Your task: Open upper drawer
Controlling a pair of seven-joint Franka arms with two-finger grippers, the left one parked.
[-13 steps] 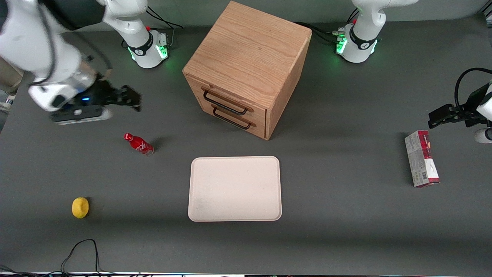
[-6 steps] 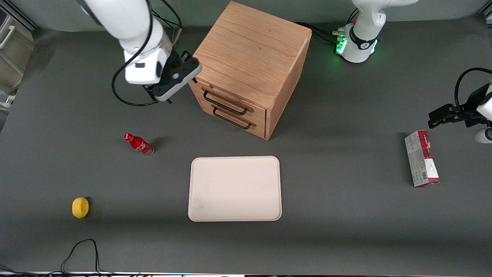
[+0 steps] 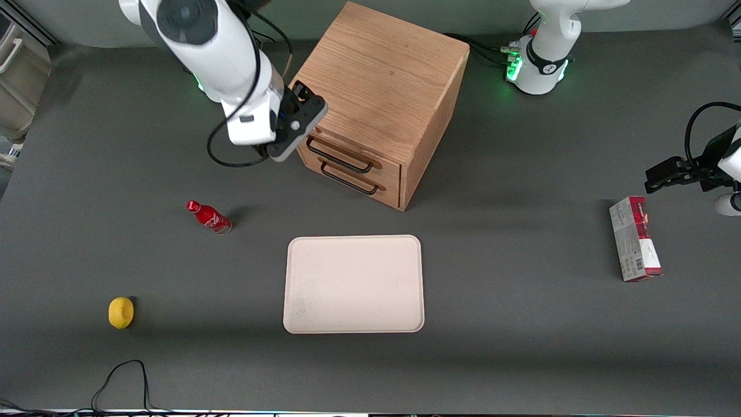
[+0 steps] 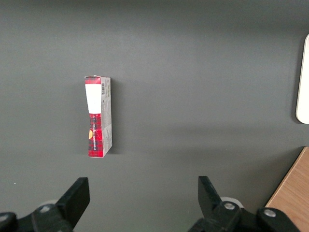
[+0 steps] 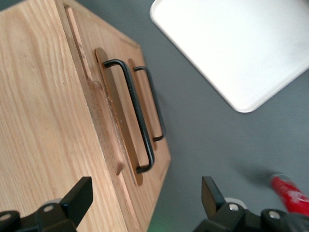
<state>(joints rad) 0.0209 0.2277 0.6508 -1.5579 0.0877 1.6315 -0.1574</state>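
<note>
Half a second ago your gripper (image 3: 288,134) hung just off the cabinet's top corner at the working arm's end; it has since dropped and slid sideways toward the cabinet, and now sits just beside the end of the drawer fronts. Nothing else on the table has shifted. You can see from the wrist view that its fingers (image 5: 79,198) are spread wide apart, with nothing between them — the cabinet's corner and drawer fronts lie below the gap.

Your target, the upper drawer (image 3: 341,152), is shut flush in the oak cabinet (image 3: 379,75), which stands near the table's edge where the arm bases are, about midway along it. Its thin black bar handle (image 5: 133,111) runs along the front, with the lower drawer's handle (image 5: 153,108) just beneath and parallel. The gripper is close to the upper handle's end but not touching it.

Elsewhere you have a pale tray (image 3: 354,284) in the middle of the table, nearer the camera than the cabinet. A red bottle (image 3: 209,216) lies toward the working arm's end, and a yellow lemon (image 3: 121,312) sits nearer that end's camera-side corner. A red and white carton (image 3: 635,238) lies toward the parked arm's end.
</note>
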